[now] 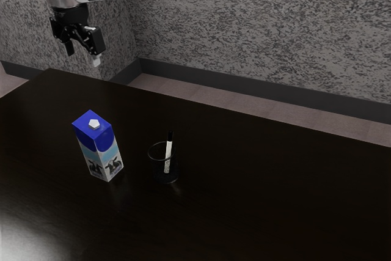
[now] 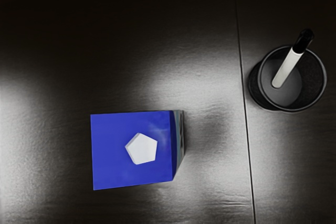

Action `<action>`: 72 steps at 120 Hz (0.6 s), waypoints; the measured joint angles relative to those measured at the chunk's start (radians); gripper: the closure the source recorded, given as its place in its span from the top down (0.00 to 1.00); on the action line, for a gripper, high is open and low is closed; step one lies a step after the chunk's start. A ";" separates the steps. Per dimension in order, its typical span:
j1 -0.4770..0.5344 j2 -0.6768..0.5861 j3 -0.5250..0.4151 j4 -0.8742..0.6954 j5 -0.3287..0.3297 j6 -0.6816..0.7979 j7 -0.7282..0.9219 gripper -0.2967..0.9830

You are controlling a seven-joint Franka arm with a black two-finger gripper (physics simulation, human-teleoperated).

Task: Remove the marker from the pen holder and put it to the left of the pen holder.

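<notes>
Exterior view, gripper [image 1: 83,53]: stood wide, empty.
Exterior view, marker [image 1: 168,153]: leaned inside the pen holder [image 1: 149,151], below and well apart from my gripper.
Wrist view, carton [image 2: 123,129]: stood nearer my gripper than the pen holder did; I judged a low traverse could topple it.
Wrist view, extraction hazard: the marker's tilt could cause an off-centre grip; a skewed lift could drag the pen holder over.
</notes>
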 joint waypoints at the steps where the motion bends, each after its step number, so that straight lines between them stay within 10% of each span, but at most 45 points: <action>1: 0.000 0.000 0.000 0.000 0.000 0.000 0.000 0.77; 32: 0.013 0.009 -0.008 0.046 -0.020 0.002 -0.004 0.77; 72: -0.065 0.475 -0.124 0.231 -0.098 0.331 -0.116 0.77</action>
